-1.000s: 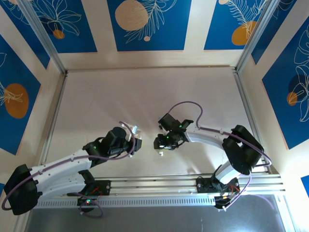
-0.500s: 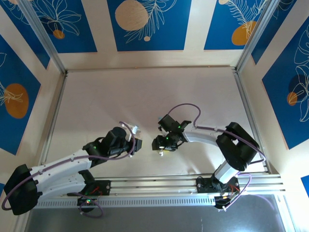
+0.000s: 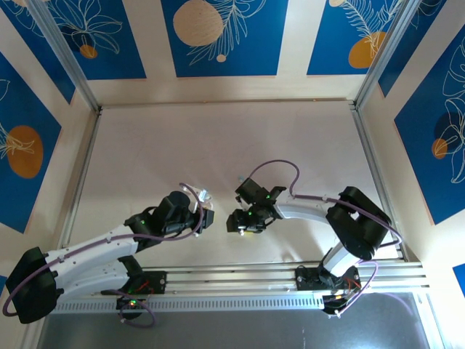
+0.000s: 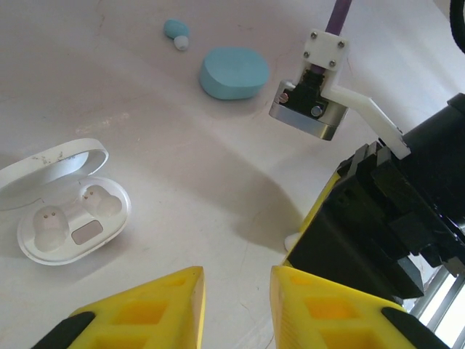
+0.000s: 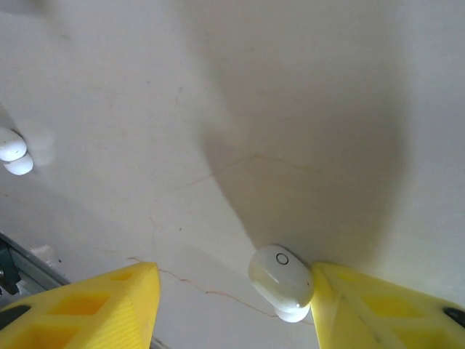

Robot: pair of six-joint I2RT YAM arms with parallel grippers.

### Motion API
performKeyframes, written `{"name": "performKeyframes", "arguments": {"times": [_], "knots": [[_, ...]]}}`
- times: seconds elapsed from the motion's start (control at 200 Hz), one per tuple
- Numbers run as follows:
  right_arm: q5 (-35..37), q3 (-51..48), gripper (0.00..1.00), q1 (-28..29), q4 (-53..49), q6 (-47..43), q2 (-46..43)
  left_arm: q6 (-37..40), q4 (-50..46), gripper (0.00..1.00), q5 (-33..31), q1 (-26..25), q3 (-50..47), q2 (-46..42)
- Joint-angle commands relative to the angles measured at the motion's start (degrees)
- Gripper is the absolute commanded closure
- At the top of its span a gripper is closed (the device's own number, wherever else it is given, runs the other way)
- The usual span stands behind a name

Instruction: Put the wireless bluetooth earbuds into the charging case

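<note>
Shifting a little leftward and nearer the arm bases since a second ago, the right end effector (image 5: 232, 309) is holding its yellow fingers apart over the desk (image 5: 254, 87). One white earbud (image 5: 282, 280) is lying between them, touching one finger. A second white earbud (image 5: 13, 154) is lying well apart. The left end effector (image 4: 236, 294) is hovering with fingers slightly apart, gripping nothing, facing an open white case (image 4: 65, 211), a closed pale blue case (image 4: 234, 73) and a blue earbud (image 4: 176, 30) near that case.
</note>
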Motion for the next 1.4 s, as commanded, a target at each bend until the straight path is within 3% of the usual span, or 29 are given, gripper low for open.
{"name": "performKeyframes", "arguments": {"times": [0.0, 0.635, 1.02, 1.231, 1.396], "knots": [[-1.37, -1.31, 0.43, 1.10, -1.02, 1.54, -1.57, -0.38, 1.48, 0.71, 1.17, 0.49, -0.57, -0.86], [-2.24, -2.22, 0.43, 5.36, 3.31, 6.34, -1.65, -0.65, 1.17, 0.71, 1.18, 0.46, -0.74, -1.63], [-0.65, -5.36, 0.42, 7.04, 4.92, 9.17, -8.31, -0.65, 1.08, 0.70, 1.59, 0.45, -0.50, -1.51], [-0.73, -8.03, 0.47, 2.41, 3.42, 7.26, -16.92, -1.51, 0.43, 0.66, 3.96, -0.08, -0.46, -0.99], [-4.84, -8.16, 0.52, -3.69, 2.80, 2.64, -16.59, -3.72, 0.02, 0.67, 6.11, -1.53, -0.91, 0.50]]}}
